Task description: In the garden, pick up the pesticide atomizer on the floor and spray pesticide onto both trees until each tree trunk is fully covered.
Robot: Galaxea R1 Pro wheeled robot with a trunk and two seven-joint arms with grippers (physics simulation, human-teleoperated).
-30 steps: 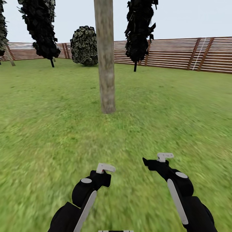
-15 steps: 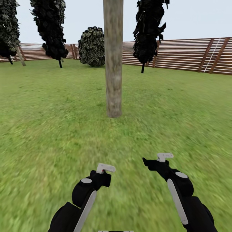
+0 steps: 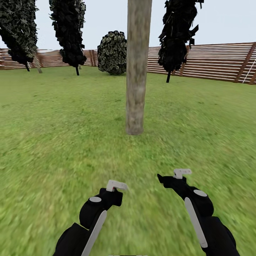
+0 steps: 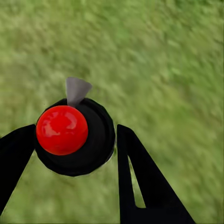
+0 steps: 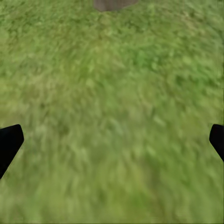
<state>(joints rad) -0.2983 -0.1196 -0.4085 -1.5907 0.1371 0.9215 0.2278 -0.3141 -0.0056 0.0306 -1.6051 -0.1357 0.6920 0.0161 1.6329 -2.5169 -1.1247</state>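
Note:
In the left wrist view the pesticide atomizer (image 4: pixel 95 140), a round black body with a red cap and a grey tip, sits between the two black fingers of my left gripper (image 4: pixel 77 130), which is shut on it. In the head view the left gripper (image 3: pixel 116 185) hangs low over the grass. My right gripper (image 3: pixel 182 172) is beside it, open and empty; its fingertips stand far apart in the right wrist view (image 5: pixel 116 135). One tree's mottled grey-brown trunk (image 3: pixel 137 71) rises straight ahead on the lawn, a few arm lengths away. Its base (image 5: pixel 114 3) shows in the right wrist view. No white specks show on it.
Green lawn (image 3: pixel 53 135) spreads all around. A brown slatted fence (image 3: pixel 213 60) runs along the back. Thin-trunked black-leaved trees (image 3: pixel 69 32) (image 3: pixel 177 32) and a round bush (image 3: pixel 112 53) stand near the fence, far behind the trunk.
The whole head view has shifted: the trunk now sits further right and slightly lower and larger, so the camera has moved. Both arms keep the same pose.

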